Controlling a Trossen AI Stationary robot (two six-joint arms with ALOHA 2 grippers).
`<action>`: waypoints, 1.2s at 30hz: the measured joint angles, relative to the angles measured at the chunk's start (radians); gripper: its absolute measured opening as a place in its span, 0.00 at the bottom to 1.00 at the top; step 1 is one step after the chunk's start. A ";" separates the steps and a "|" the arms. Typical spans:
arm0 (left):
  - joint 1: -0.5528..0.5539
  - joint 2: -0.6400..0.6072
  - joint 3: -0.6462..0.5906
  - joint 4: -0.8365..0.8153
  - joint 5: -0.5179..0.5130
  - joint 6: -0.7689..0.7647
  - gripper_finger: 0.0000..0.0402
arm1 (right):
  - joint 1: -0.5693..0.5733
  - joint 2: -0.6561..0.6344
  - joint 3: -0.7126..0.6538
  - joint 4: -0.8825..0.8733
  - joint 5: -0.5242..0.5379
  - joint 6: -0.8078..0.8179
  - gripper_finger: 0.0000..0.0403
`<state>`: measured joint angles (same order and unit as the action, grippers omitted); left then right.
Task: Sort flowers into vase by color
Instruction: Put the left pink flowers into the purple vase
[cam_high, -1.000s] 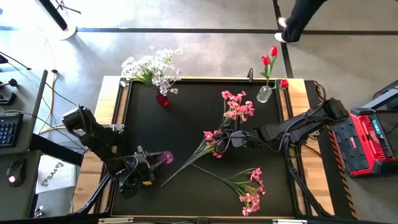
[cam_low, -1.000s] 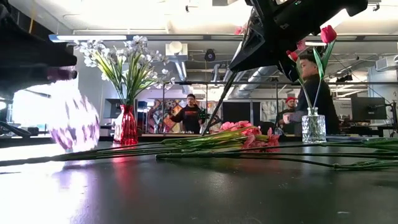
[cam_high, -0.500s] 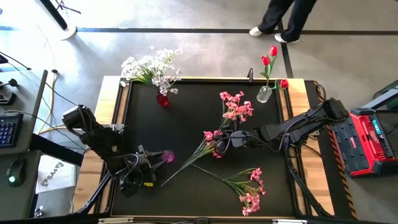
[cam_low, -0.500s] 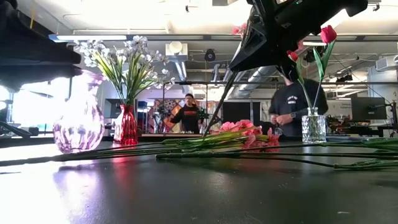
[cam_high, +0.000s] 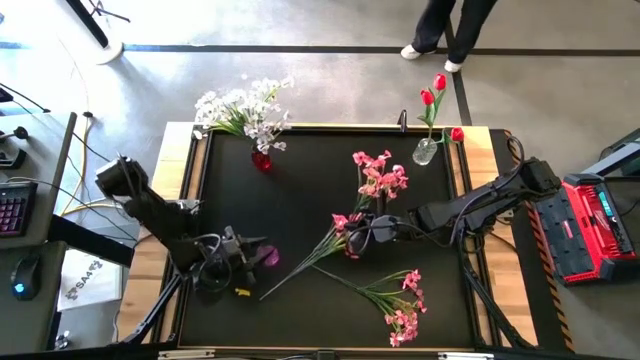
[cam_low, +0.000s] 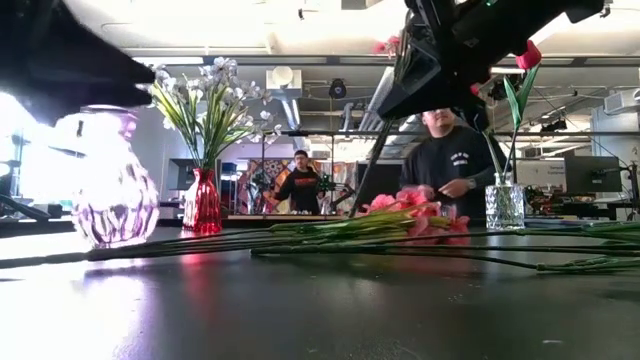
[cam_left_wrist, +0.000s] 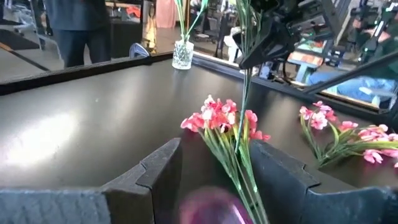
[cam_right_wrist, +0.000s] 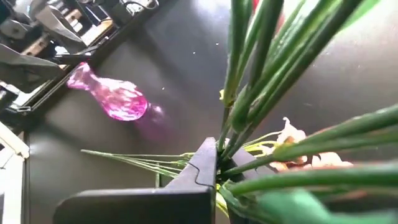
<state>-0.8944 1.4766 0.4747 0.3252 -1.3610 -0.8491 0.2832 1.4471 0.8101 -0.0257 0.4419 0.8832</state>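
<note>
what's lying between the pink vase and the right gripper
In the high view, between the pink vase and the right gripper, only green stems cross the black table.

A pink glass vase (cam_low: 115, 205) stands upright at the left on the dark surface (cam_low: 320, 310). Behind it a red vase (cam_low: 203, 203) holds white flowers (cam_low: 205, 95). Long green stems with pink flowers (cam_low: 415, 210) lie across the middle. At the right, a clear glass vase (cam_low: 504, 204) holds a red tulip (cam_low: 527, 55). Two people stand in the room behind.

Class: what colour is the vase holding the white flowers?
Red; the low view shows it best.
</note>
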 joint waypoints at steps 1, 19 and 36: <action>0.008 -0.021 0.000 -0.002 0.012 0.029 0.44 | 0.000 0.000 0.000 0.003 0.003 -0.004 0.00; 0.111 -0.405 0.000 -0.020 0.193 0.339 0.44 | -0.008 0.000 0.000 0.247 0.015 -0.187 0.00; 0.523 -0.311 0.243 -0.067 0.813 0.436 0.44 | -0.061 0.000 0.000 0.529 -0.266 -0.447 0.00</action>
<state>-0.3717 1.1652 0.7177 0.2579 -0.5484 -0.4127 0.2222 1.4471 0.8104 0.5034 0.1756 0.4362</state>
